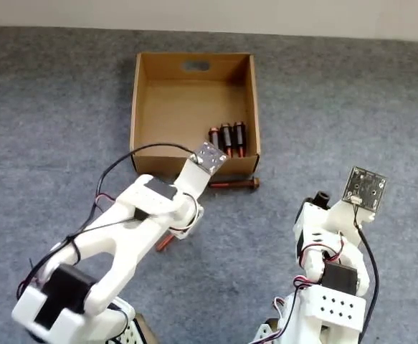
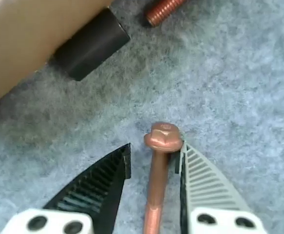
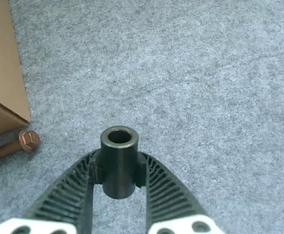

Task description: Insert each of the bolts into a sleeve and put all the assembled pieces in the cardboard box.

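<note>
- The bolt (image 2: pixel 157 190) lies on the grey carpet (image 2: pixel 239 83) between the fingers of the left gripper (image 2: pixel 154 147). Its long axis runs in line with the gripper, hex head at the fingertips and shank running back toward the palm.
- This gripper stands partly open and grips nothing. The bolt rests against the pale finger (image 2: pixel 200 180), with a gap to the black finger (image 2: pixel 100 183).
- Ahead of the tips, a loose sleeve (image 2: pixel 90 44) lies against the wall of the cardboard box (image 2: pixel 29 34). The threaded end of a second bolt (image 2: pixel 163 10) lies just past it, with bare carpet in between.
- The right gripper (image 3: pixel 118 161) is clamped on a black sleeve (image 3: pixel 118 146). The sleeve's axis stands upright across the fingers, open bore facing up.
- Ahead and to one side, the second bolt's head lies by the box corner, with open carpet elsewhere.
- The left arm (image 1: pixel 122 236) stretches low toward the box's front wall, while the right arm (image 1: pixel 330 272) is folded back, well apart from the box.
- Three assembled pieces (image 1: pixel 227 138) lie side by side inside the box, against that wall.
</note>
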Robot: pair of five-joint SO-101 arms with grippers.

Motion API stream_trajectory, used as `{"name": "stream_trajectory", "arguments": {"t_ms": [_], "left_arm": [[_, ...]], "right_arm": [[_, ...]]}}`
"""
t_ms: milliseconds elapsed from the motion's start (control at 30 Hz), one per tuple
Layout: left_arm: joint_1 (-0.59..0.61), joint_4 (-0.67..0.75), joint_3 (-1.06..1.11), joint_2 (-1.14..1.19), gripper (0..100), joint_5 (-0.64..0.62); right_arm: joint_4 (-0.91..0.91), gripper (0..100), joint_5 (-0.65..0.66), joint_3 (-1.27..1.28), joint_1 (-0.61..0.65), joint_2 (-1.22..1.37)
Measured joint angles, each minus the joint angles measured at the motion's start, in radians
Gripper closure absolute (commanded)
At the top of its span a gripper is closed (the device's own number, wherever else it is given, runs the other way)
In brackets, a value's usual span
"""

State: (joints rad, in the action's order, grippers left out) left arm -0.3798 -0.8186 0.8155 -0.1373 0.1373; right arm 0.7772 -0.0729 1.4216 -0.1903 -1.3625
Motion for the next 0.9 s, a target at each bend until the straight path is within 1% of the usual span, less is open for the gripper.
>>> {"name": "stream_trajectory", "arguments": {"t_ms": [200,267,333,633,700,800,900], "left_arm": [[-0.038,-0.077,-0.118,0.121,85,0.005],[-0.038,-0.08,-0.129,0.13,91,0.005],[-0.044,-0.083,-0.13,0.133,99,0.005],[-0.051,-0.084,-0.132,0.137,99,0.0],[-0.051,-0.092,-0.132,0.12,99,-0.018],[-0.048,-0.106,-0.101,0.038,99,-0.038],[-0.037,-0.103,-0.017,-0.1,99,-0.04]], "right_arm": [[0.0,99.3,0.0,0.0,0.0,0.0],[0.0,99.3,0.0,0.0,0.0,0.0],[0.0,99.3,0.0,0.0,0.0,0.0],[0.0,99.3,0.0,0.0,0.0,0.0],[0.0,99.3,0.0,0.0,0.0,0.0],[0.0,99.3,0.0,0.018,0.0,0.0],[0.0,99.3,0.0,0.018,0.003,0.0]]}}
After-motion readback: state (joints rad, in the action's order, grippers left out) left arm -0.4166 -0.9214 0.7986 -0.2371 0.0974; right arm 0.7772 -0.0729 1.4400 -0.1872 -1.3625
